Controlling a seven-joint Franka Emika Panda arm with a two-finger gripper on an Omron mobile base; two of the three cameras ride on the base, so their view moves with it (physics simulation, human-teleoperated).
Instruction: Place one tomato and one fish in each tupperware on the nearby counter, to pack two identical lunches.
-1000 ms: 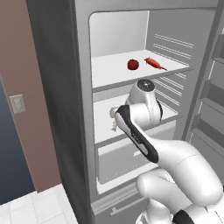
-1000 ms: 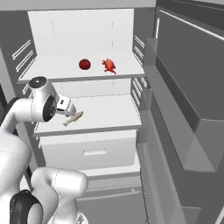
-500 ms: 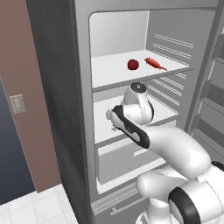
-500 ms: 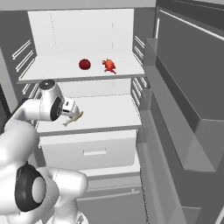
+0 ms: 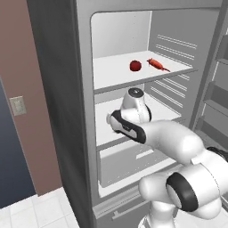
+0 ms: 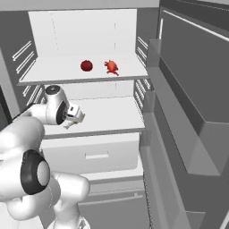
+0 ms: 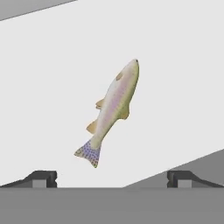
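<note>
The open fridge [image 5: 67,111] is the landmark here. Much of its middle shelf [image 6: 112,117] is masked: in the left base view the arm's white wrist and forearm cover the front of that shelf, and in the right base view the hand blocks the shelf's left end, so only a pale sliver of the slim fish [image 6: 69,125] peeks out below the gripper [image 6: 77,117]. The hand view gives the clear look: the pale silvery-beige fish [image 7: 111,110] lies flat on the white shelf, snout toward the top of that view and speckled tail toward the fingertips [image 7: 41,177], which stand far apart at either side with nothing between them. The jaws are wide and hold nothing; the fish is apart from both tips.

On the fridge's upper shelf [image 5: 116,73] a red tomato [image 5: 135,66] sits beside the orange-red fish [image 5: 157,64], near each other but not touching; the right base view shows the same tomato [image 6: 86,65] and fish [image 6: 111,67] set back from the shelf's front edge. The fish's fins are too small to make out well.

The middle shelf is bare white around the slim fish on all sides, with open room to the right as far as the ribbed side wall [image 6: 142,91]. Below it a drawer [image 6: 96,154] closes off the lower fridge. The open door [image 6: 192,103] stands at the right edge, cut off by the frame.
</note>
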